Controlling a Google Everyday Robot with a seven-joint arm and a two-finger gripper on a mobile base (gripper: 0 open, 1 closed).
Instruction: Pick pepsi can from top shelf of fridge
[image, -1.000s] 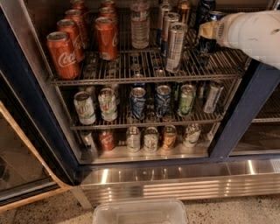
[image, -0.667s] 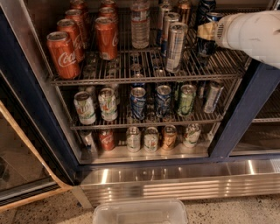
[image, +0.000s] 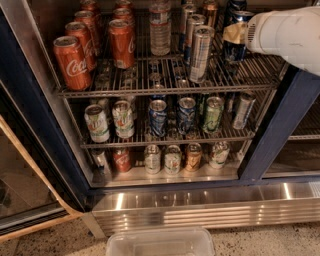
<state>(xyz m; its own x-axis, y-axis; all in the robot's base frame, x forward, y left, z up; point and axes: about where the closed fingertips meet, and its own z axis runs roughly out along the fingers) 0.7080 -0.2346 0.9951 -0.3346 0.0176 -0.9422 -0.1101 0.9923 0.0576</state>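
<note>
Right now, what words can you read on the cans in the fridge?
"Coca-Cola": front red cans, on the top shelf.
Blue can at the gripper, top right: nothing readable.
Most other labels: too blurred to read.

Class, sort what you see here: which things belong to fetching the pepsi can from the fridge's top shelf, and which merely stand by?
Job: pepsi can, top shelf, fridge, claw by the can at upper right.
Bystanders: Coca-Cola cans, slim silver cans, water bottle, lower-shelf cans, plastic tub on the floor.
</note>
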